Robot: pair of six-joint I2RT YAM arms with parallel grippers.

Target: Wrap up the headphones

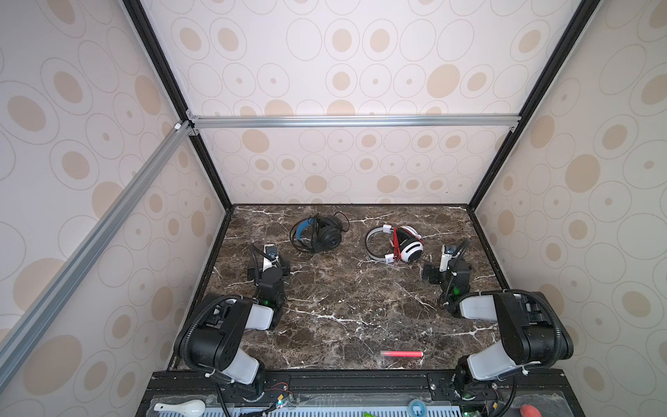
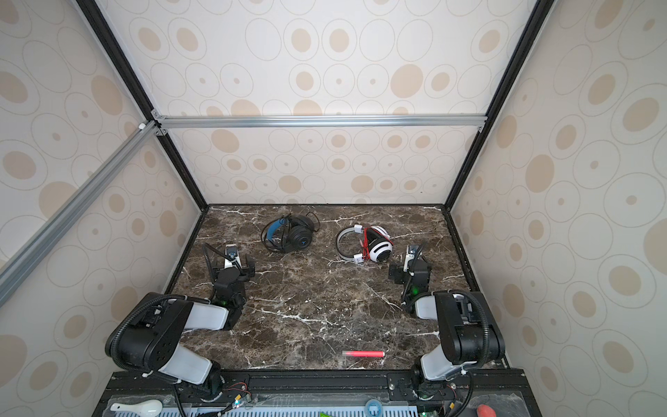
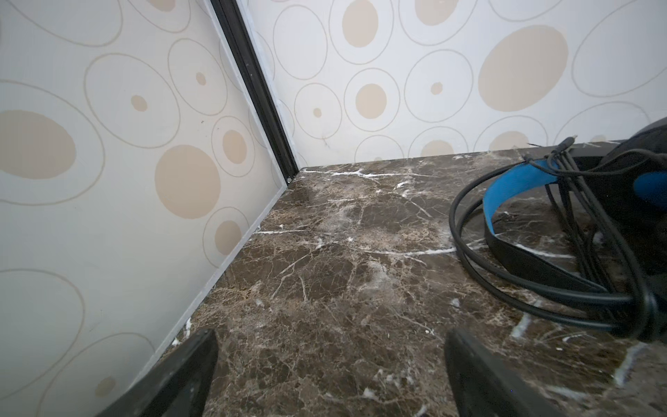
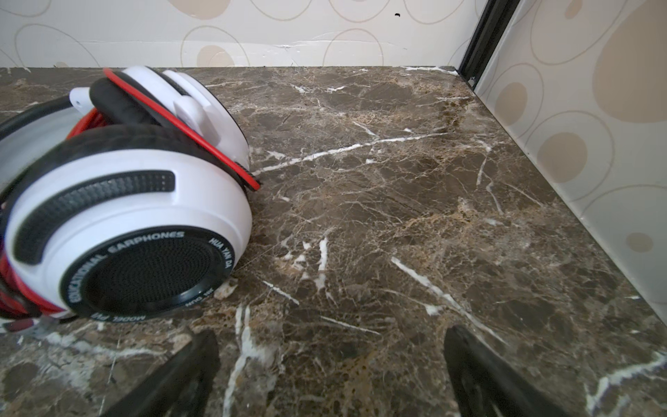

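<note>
Walls [image 1: 343, 54]: pale, beige oval pattern.
Desk [image 1: 343, 307]: dark brown marble, white veins.
Crossbar [image 1: 353, 121]: aluminium, back wall.
Corner posts [image 1: 210, 169]: black.

Black headset [image 1: 326, 236] had blue headband [image 1: 301, 231], white headset [image 1: 411, 249] bore black stripes, red cable [image 1: 396, 240], worktop [image 1: 343, 307] was brown veined marble.

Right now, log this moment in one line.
left gripper: open, empty | right gripper: open, empty | black headphones: black cable looped | white headphones: red cable wound

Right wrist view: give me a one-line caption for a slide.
Open, empty right claw over the marble tabletop, near the white headphones wrapped in red cable.
</note>
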